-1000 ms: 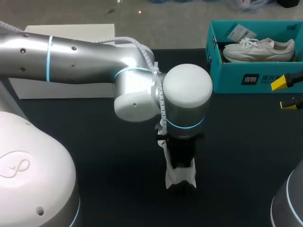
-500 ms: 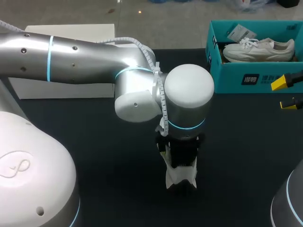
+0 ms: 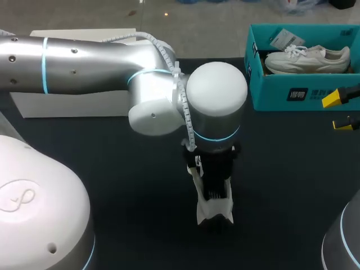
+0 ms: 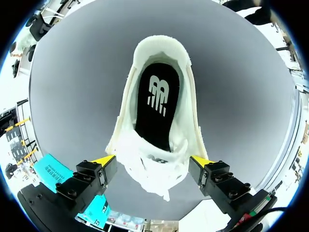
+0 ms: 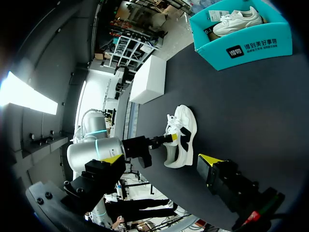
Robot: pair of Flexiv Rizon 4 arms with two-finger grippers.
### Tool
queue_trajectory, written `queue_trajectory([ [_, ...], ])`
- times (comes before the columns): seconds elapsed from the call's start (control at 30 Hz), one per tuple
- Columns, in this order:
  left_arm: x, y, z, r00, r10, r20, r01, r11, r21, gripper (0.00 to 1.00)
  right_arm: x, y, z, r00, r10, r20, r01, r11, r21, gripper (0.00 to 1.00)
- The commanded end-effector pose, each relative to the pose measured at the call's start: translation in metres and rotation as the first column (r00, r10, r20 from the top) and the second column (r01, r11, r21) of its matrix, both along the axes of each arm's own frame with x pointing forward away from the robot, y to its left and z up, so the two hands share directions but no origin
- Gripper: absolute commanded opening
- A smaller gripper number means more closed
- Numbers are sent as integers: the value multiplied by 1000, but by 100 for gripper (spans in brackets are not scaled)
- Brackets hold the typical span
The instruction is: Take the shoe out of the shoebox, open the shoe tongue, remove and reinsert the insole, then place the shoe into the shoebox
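dark table (image 3: 112,169) carries everything, with a white box (image 3: 73,101) at its far left. my left end effector (image 4: 152,160) hangs right over the white shoe (image 3: 214,211) in the middle of the table. its fingers are spread wide, one on each side of the tongue end, and i judge neither grips. the shoe's long axis runs straight ahead from between those fingers, with the heel collar farthest off. the mouth gapes, so the black insole (image 4: 158,106) lies bare. my right end effector (image 5: 160,159) is also spread wide and holds nothing. it sits well apart at the table's right, near the teal shoebox (image 3: 304,93), so the left arm is plainly nearer for the insole. count: two shoes, this one out and a second shoe (image 3: 306,59) lying in the box; one shoebox; one insole showing.
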State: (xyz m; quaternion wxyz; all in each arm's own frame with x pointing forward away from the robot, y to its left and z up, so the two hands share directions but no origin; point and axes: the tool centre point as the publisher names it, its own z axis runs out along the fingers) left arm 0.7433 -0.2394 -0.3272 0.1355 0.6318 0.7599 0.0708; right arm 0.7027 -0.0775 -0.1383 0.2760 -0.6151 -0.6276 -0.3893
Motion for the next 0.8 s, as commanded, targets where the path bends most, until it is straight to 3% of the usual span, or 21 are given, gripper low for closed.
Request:
queue_trajectory([
  [0.03, 5, 14, 14, 1000, 5, -2, -5, 1000, -18, 100, 0, 0, 0, 1000, -1, 0, 1, 1000, -2, 100],
  [0.07, 7, 15, 16, 1000, 7, -1, -7, 1000, -19, 100, 0, 0, 0, 1000, -1, 0, 1, 1000, -2, 100],
  [0.17, 6, 17, 19, 1000, 9, -26, -10, 1000, -26, 5, 0, 0, 0, 1000, -1, 0, 1, 1000, -2, 100],
  [0.2, 5, 17, 19, 999, 1, -33, -2, 1000, -22, 0, 0, 0, 0, 1000, -1, 0, 1, 1000, -2, 100],
  [0.53, -11, 19, 17, 999, -11, -52, 11, 1000, 0, 0, 0, 0, 0, 1000, -1, 0, 1, 1000, -2, 100],
  [0.8, -9, 15, 9, 998, -25, -55, 23, 999, -31, 0, 0, 0, 0, 1000, -1, 0, 1, 1000, -2, 100],
])
